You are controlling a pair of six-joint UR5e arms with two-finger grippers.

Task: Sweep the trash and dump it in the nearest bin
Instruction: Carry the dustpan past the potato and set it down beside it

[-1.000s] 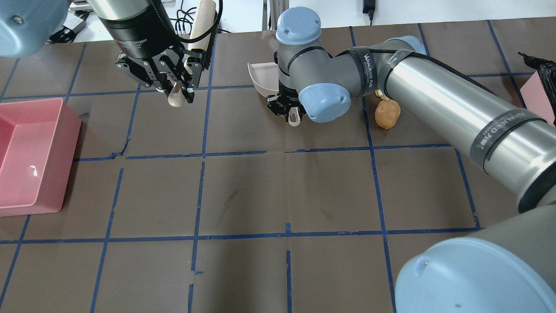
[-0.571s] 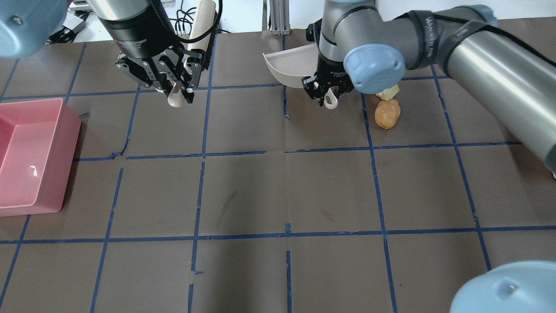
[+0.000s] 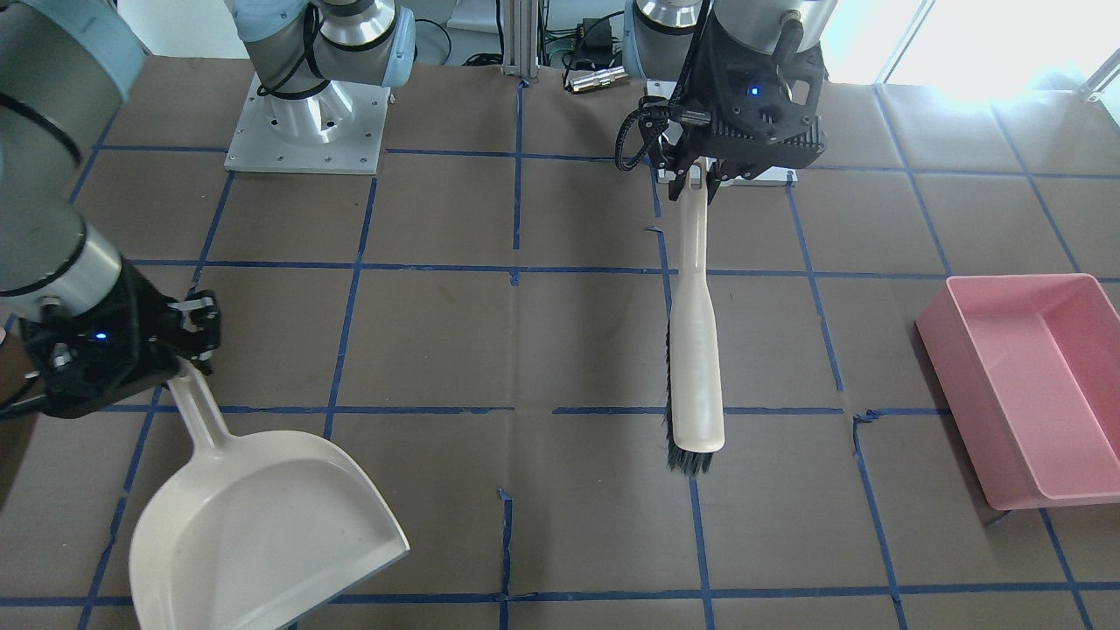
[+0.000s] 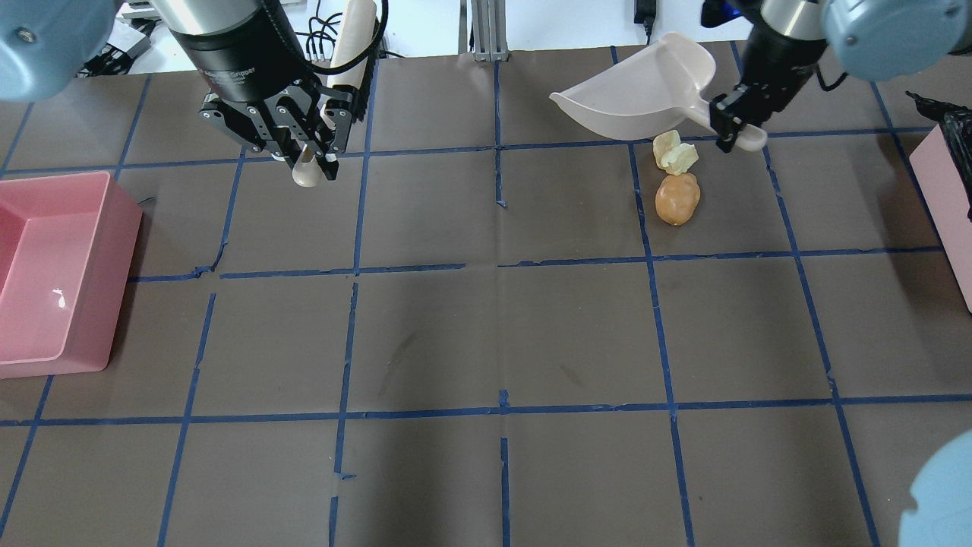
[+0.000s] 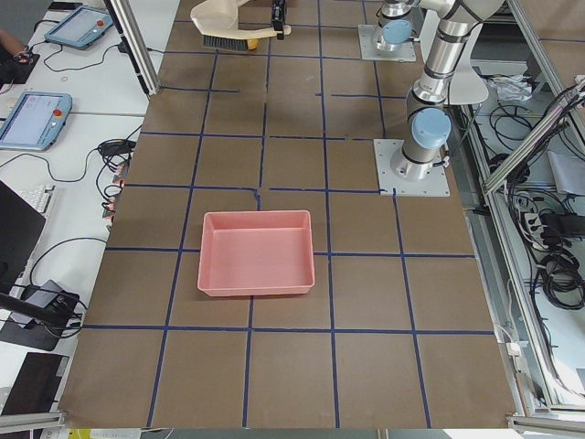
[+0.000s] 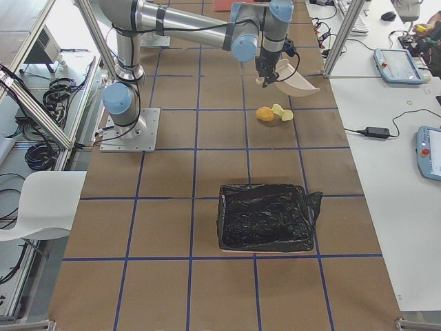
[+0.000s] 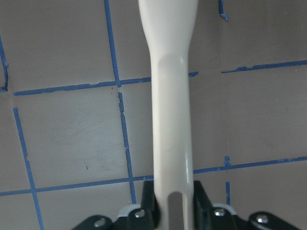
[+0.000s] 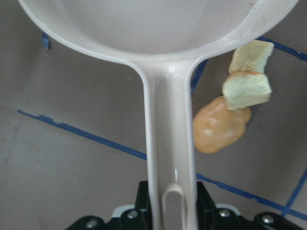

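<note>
Right gripper (image 4: 730, 125): closed on the handle of the cream plastic dustpan (image 4: 638, 91), the fingers clamped near the handle's tip. The pan sits by the far edge of the brown, blue-taped table (image 4: 486, 334), in its right half, tilted, with the open mouth facing the table's left edge. I cannot tell whether the pan touches the surface.

Trash: all three pieces lie in one tight cluster on the table, in the right half and toward the far edge, just on the robot's side of the pan and outside it. The orange-brown potato-like lump (image 4: 677, 199) is the piece nearest the robot. The first pale yellow-green spongy chunk (image 4: 680, 157) is right against it, and the second pale spongy chunk (image 4: 664, 143) touches the first, nearest the pan's handle.

Left gripper (image 4: 304, 156): closed on the handle end of the cream long-handled brush with black bristles (image 3: 696, 350). The brush head points at the far edge, in the table's left half, well apart from the trash.

Bins: the pink rectangular plastic bin (image 4: 38, 258) stands at the left edge, and the black-bag-lined bin (image 6: 265, 214) stands at the right edge, the nearer of the two to the cluster.
</note>
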